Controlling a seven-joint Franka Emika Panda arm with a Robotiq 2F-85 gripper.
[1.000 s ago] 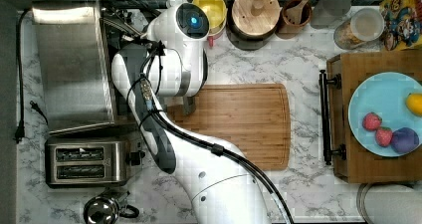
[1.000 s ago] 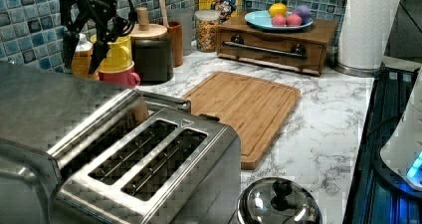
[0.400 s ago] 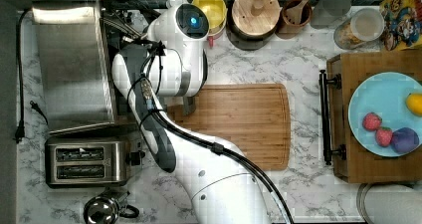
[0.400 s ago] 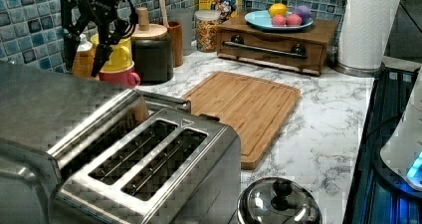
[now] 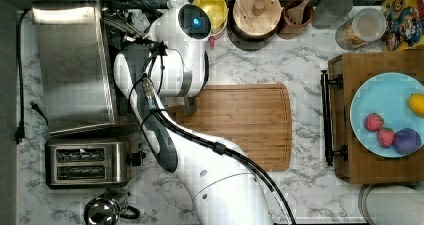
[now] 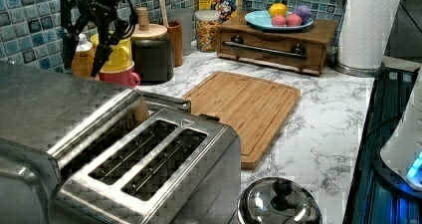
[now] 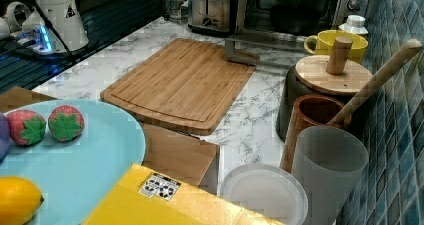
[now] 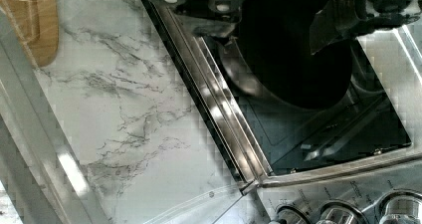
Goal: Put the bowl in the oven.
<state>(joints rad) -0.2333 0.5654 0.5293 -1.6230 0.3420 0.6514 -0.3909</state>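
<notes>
The round black bowl (image 8: 293,55) sits on the wire rack inside the steel oven (image 8: 348,174), whose glass door (image 8: 124,109) hangs open and flat. In the right view the bowl (image 7: 295,18) is a dark shape in the oven's (image 7: 300,5) opening. My gripper (image 6: 82,67) hovers in front of the oven's (image 6: 45,104) opening in the left view, open and holding nothing. Its dark fingers (image 8: 343,15) frame the bowl, clear of it. In the top view my white arm (image 5: 170,65) hides the gripper beside the oven (image 5: 70,65).
A two-slot toaster (image 5: 85,162) and a steel kettle lid (image 5: 102,210) stand by the oven. A wooden cutting board (image 5: 240,122) lies mid-counter. A yellow mug (image 5: 212,7), a wooden-lidded pot (image 5: 256,10) and utensil jars line the tiled wall. A blue fruit plate (image 5: 385,112) rests on a wooden box.
The open gripper has held almost the same spot in front of the oven's opening. Nothing else has moved.
</notes>
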